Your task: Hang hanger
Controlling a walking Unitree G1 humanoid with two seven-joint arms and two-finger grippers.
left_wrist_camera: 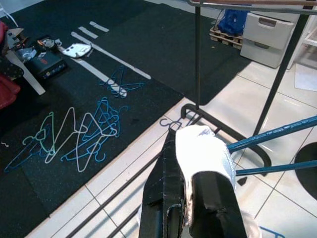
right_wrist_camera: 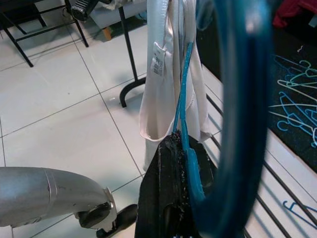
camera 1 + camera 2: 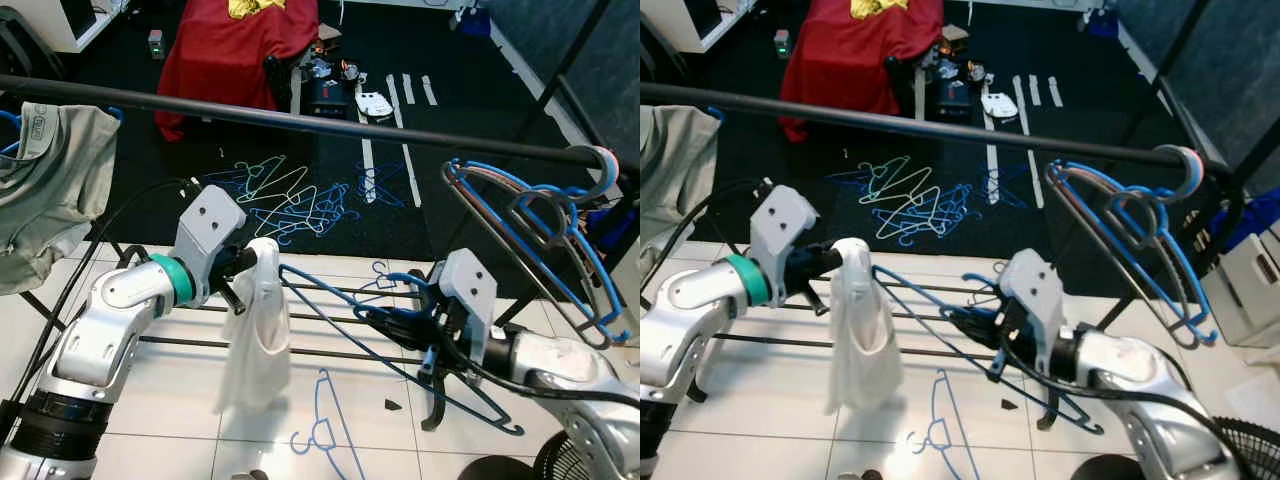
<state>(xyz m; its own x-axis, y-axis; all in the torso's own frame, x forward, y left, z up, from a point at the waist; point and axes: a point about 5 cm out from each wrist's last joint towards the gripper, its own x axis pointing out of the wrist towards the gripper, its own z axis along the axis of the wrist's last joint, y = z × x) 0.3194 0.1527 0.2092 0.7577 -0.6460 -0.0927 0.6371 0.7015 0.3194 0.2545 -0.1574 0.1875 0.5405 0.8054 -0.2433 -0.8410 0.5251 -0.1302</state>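
Rail (image 3: pixel 300 120) mid-span free; hung hangers (image 3: pixel 540 235) crowd right end, apparently.

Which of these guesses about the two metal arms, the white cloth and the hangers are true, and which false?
1. The left gripper pinches a white sleeveless garment. True.
2. The right gripper holds a red plastic hanger. False: it holds a blue plastic hanger whose arm reaches into the white sleeveless garment.
3. A heap of blue and pale wire hangers lies on the dark carpet beyond the black clothes rail. True.
4. The black clothes rail carries nothing. False: a bunch of blue and dark hangers hangs at its right end and a grey-green shirt at its left.
5. One blue hanger lies on the white tiles. True.
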